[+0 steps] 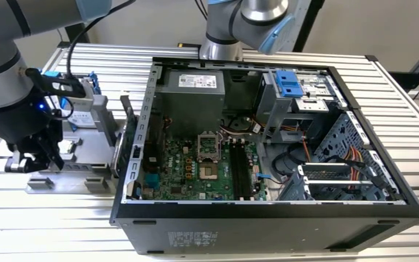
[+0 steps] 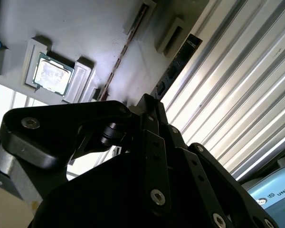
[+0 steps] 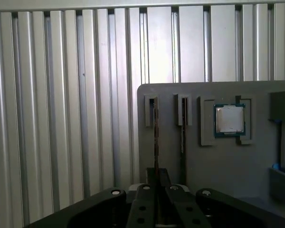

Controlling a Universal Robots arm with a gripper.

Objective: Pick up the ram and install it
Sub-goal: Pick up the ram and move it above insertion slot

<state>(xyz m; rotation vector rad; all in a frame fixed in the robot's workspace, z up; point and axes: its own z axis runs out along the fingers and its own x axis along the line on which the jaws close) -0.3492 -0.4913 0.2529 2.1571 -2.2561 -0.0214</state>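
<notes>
Only a maker's mark on the arm's blue cap [image 2: 271, 197] is legible; the fine print on the power supply label [image 1: 197, 81] and the case sticker [image 1: 192, 238] is not.

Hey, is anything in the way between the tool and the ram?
Nothing visible. The tool sits right at the ram, which stands on edge in the gray holder. A second stick stands apart in the next slot.

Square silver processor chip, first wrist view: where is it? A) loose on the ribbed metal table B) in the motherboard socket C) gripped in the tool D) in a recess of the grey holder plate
D: the small square silver processor chip sits in a square recess of the flat grey holder plate, beside the narrow slots where the thin dark ram stick stands on edge.
</notes>
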